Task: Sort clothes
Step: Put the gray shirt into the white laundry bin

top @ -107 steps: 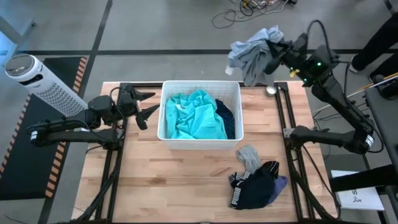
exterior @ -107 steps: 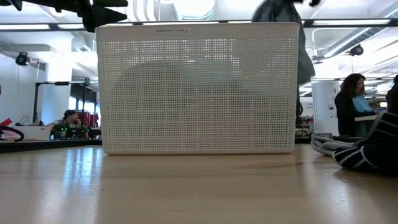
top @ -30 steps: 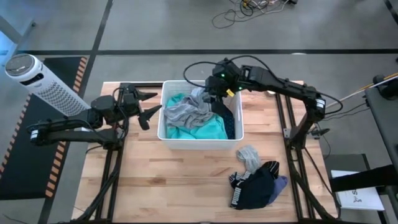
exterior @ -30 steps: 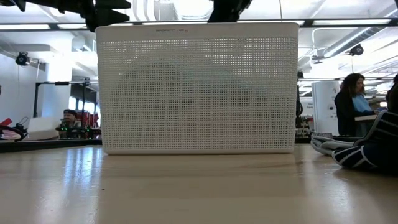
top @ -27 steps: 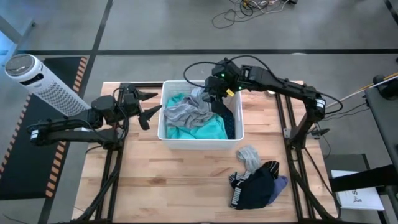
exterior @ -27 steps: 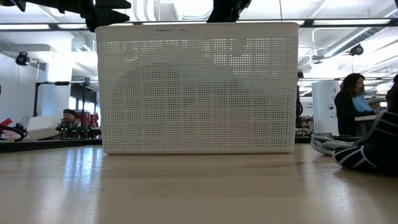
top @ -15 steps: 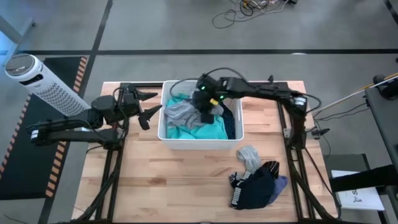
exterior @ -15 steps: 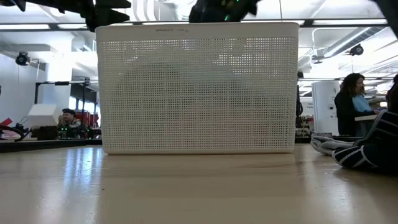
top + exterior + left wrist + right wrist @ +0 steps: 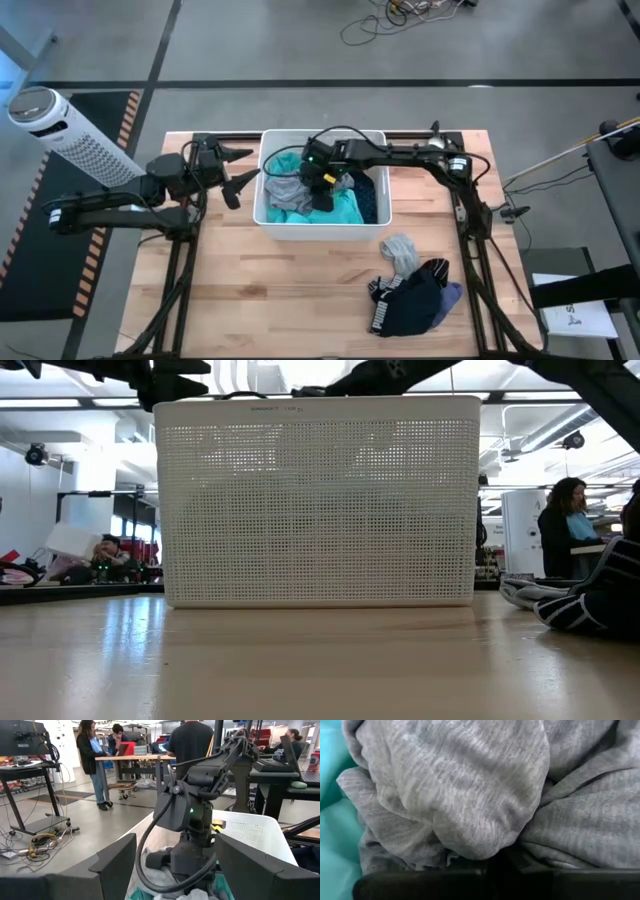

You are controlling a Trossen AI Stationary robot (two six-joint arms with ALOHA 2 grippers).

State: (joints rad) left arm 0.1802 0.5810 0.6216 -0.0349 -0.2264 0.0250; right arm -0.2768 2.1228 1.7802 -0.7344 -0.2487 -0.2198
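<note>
A white plastic bin (image 9: 268,215) stands at the table's far middle; it fills the low view (image 9: 320,500). In it lie a teal garment (image 9: 345,208), a navy one (image 9: 368,195) and a grey garment (image 9: 285,190). My right gripper (image 9: 322,188) reaches down into the bin and is shut on the grey garment, which fills the right wrist view (image 9: 470,785). My left gripper (image 9: 238,172) is open and empty, just left of the bin. A navy-black garment (image 9: 410,290), a grey piece (image 9: 400,250) and a lavender piece (image 9: 452,293) lie heaped on the table's near right. My right gripper holds a bunched fold of the grey garment (image 9: 485,845), coming from above and from the table's right, low inside the bin. The dark fingers hide the place of contact. The garment lies crumpled on the teal garment (image 9: 332,840), slack.
A white perforated cylinder (image 9: 60,130) stands on the floor beyond the table's far left corner. People stand and sit in the room behind, in the left wrist view (image 9: 95,755) and the low view (image 9: 565,525). Bare wood shows along the table's near left (image 9: 260,290).
My right gripper has gone toward the table's left edge and down into the bin with the grey garment. The garment, spread over the teal one before, is now bunched in the bin's left half.
</note>
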